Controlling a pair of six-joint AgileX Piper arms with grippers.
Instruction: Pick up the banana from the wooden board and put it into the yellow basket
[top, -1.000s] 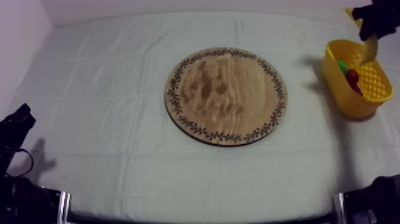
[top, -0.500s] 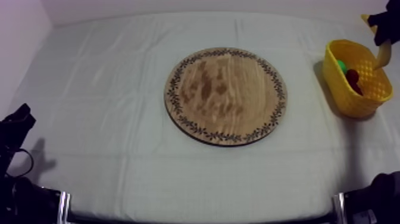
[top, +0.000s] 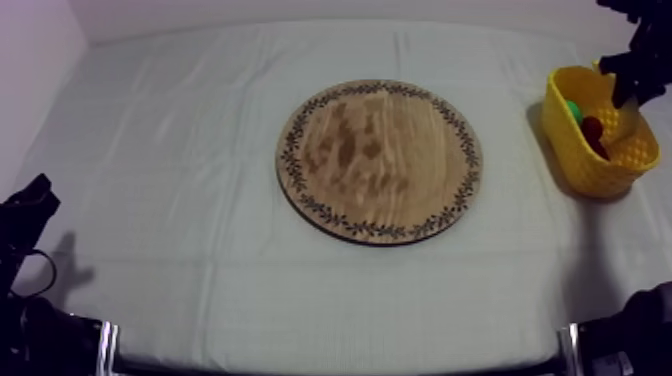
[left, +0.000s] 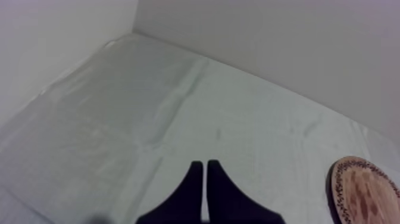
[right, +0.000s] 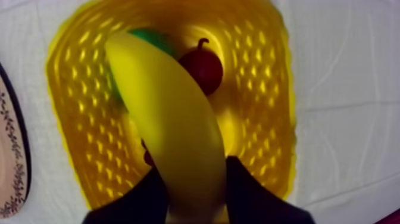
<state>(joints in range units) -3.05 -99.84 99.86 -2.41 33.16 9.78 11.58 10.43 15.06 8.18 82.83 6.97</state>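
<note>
**Right claw (right: 193, 179) grips the banana (right: 166, 113) over the yellow basket (right: 275, 119)**

The right claw is closed on the banana. One black finger (right: 253, 199) presses each side of the fruit's near end, so the claw is holding it and not gaping. From that grip the banana slants away across the inside of the basket. Its far end lies over a green fruit (right: 150, 39), most of which it hides. Just beside that far end sits the small red fruit (right: 202, 67), dark stalk up, on the basket's floor. I cannot tell whether the banana touches the floor or the other fruit, or hangs just above them.

From the top view, the right arm comes in at the upper right and its claw hangs over the basket's opening, close to the far rim. The basket stands at the right side of the tabletop (top: 180, 150), which is covered by a grey-white cloth. It is well apart from the round wooden board (top: 380, 160), which lies flat near the middle of the tabletop, its patterned rim showing all the way round.

The left claw (left: 204, 170) sits low at the left side. Its two fingers lie together as a narrow wedge with nothing between them, pointing out over the cloth. The board's rim is well apart from it.
</note>
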